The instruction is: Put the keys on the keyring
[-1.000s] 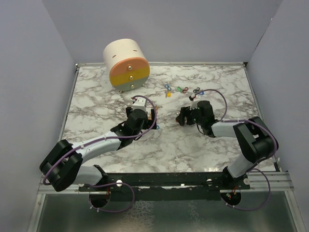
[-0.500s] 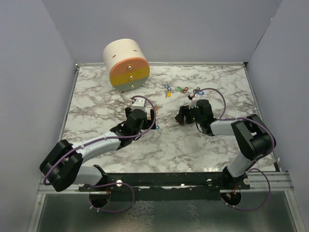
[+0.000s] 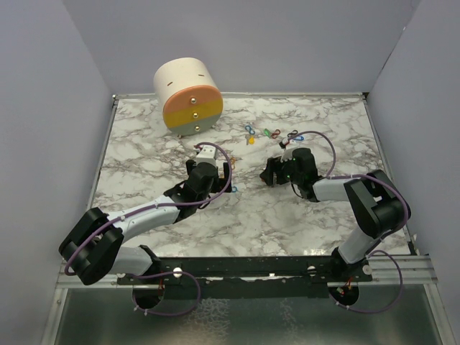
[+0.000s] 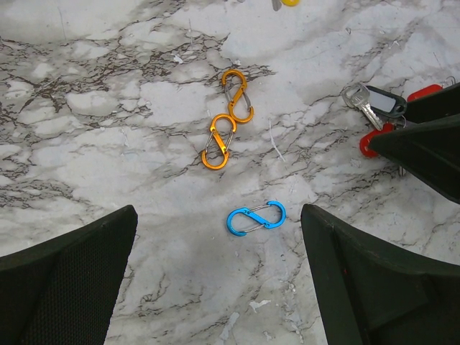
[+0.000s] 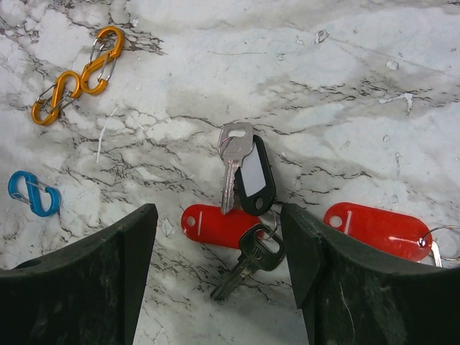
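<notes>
Top view: on a marbled surface [image 3: 144,151], the left hand [image 3: 227,172] and right hand [image 3: 269,172] face each other at centre frame, close but apart. A cream drum [image 3: 187,95] with an orange, yellow and grey face stands at upper left. A few coloured pieces [image 3: 272,133] lie above the right hand; they may be more keys, but are too small here to tell. A blue clip [image 3: 234,189] sits just right of the left hand.

Left wrist view: the left hand [image 4: 217,215] is spread wide and grips nothing, with its black fingers [image 4: 65,287] in the lower corners. The blue clip [image 4: 256,218] lies between them on the marble. Two linked orange clips [image 4: 228,118] lie above it at centre frame. The keys [image 4: 366,104] are at right of frame, partly hidden by the dark right hand [image 4: 424,144].

Right wrist view: the right hand [image 5: 217,212] is open, fingers [image 5: 79,287] apart on either side of the keys [image 5: 233,162], gripping nothing. A silver key lies over a black tag [image 5: 255,176] at centre frame. Below it are a red tag [image 5: 208,224] and a dark key [image 5: 251,259]. A second red tag [image 5: 377,228] lies at right, on a wire ring [image 5: 442,231] at the frame edge. The orange clips [image 5: 75,75] are at upper left and the blue clip [image 5: 32,192] at left.
</notes>
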`<state>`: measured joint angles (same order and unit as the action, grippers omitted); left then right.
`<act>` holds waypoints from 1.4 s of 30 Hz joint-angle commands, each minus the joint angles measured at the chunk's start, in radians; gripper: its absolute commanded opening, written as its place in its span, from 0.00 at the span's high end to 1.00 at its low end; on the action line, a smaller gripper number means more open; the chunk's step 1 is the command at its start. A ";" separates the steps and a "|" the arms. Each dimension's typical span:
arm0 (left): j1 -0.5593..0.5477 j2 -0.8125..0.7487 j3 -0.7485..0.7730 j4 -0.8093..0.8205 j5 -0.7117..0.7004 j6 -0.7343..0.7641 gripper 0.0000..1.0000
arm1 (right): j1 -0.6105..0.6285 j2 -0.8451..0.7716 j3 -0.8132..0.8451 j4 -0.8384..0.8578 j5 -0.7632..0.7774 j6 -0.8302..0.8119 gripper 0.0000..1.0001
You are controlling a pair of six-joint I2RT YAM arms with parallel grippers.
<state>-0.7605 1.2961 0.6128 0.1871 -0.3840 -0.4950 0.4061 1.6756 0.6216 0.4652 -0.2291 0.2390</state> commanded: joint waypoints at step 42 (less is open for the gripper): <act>0.005 -0.054 -0.025 0.011 0.012 0.007 0.01 | 0.112 -0.162 -0.109 -0.116 0.171 0.132 0.42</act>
<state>-0.7601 1.2694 0.5976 0.1867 -0.3828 -0.4950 0.5117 1.5436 0.5110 0.4038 -0.1524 0.3294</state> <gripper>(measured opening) 0.991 0.602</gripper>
